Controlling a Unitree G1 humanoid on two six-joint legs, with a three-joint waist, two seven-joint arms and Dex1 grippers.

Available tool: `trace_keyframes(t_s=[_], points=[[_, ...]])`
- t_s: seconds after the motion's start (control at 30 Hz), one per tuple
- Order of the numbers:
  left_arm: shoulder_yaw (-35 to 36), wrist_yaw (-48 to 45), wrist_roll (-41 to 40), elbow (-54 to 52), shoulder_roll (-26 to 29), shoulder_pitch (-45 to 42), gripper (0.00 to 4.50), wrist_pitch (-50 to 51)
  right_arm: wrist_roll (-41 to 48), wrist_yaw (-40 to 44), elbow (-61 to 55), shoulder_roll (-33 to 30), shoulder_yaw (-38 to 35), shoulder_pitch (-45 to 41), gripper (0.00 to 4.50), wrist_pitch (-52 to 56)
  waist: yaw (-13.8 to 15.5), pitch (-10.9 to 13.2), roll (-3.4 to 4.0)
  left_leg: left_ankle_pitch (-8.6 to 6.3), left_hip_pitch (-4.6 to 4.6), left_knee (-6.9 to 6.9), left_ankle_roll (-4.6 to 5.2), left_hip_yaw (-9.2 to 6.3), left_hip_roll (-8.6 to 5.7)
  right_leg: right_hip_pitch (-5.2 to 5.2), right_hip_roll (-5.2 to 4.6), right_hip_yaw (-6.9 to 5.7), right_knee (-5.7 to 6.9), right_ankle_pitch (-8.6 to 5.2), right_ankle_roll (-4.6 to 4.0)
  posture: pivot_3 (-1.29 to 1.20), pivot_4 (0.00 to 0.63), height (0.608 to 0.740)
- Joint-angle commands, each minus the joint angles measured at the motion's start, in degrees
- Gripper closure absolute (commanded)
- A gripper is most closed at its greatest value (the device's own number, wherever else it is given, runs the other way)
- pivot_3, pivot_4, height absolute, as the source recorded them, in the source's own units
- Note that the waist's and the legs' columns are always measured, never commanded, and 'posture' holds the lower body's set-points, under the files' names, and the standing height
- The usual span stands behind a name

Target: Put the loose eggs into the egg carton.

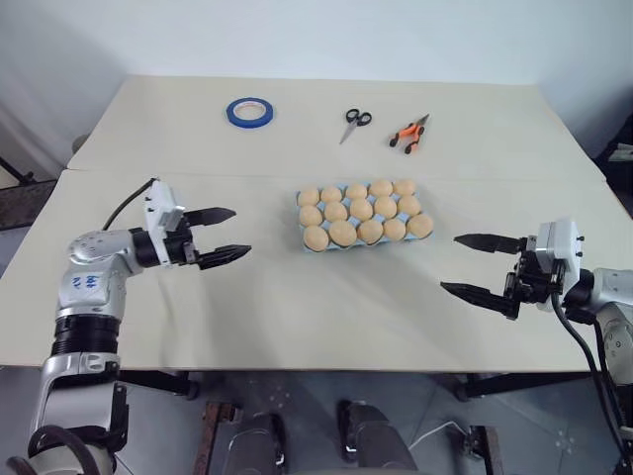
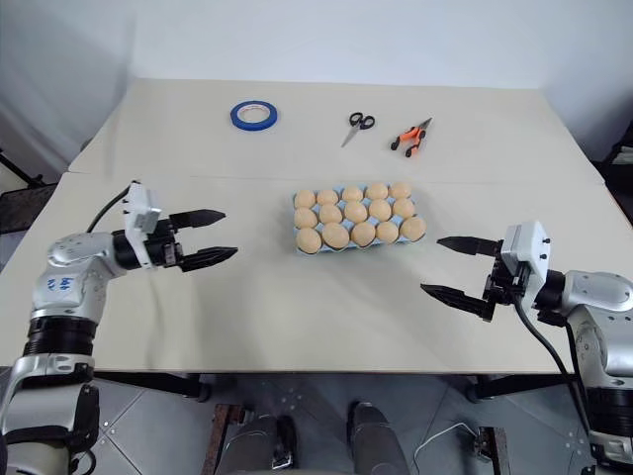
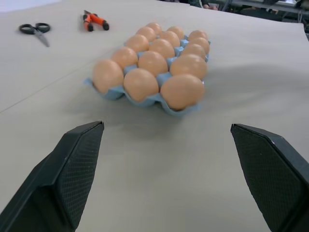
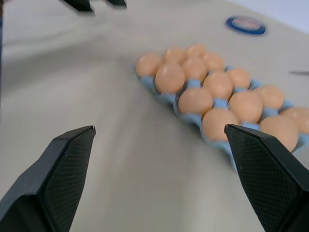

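Both wide-open end effectors, left (image 1: 226, 235) and right (image 1: 479, 264), flank the full egg carton (image 1: 303, 201).

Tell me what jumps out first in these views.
The blue egg carton at the table's middle, every cup filled with tan eggs. The left gripper and right gripper flank it, fingers open and holding nothing. At the far edge lie a blue tape roll, scissors and orange pliers.
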Motion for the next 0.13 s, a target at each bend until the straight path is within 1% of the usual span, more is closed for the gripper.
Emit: trace_keyframes(t_s=[0.03,0.13], points=[[1.1,-0.7,-0.9,-2.4,0.8,1.7,0.02,-3.1,-1.7,2.5,3.5,-0.3,1.3,-3.0,0.0,-3.2,0.0,0.0,0.01,0.0,0.0,0.0,0.0,0.0,-0.03,0.0,0.0,0.01,0.0,0.0,0.0,0.0,0.15,0.74],[2.3,-1.3,-2.6,-2.9,0.7,2.8,0.02,-3.4,-2.0,2.5,4.9,0.7,2.5,-5.3,0.0,-3.6,-0.1,0.0,0.0,-0.01,-0.01,0.02,-0.01,0.02,-0.03,0.0,-0.1,0.05,0.01,0.01,0.0,0.0,0.15,0.74]])
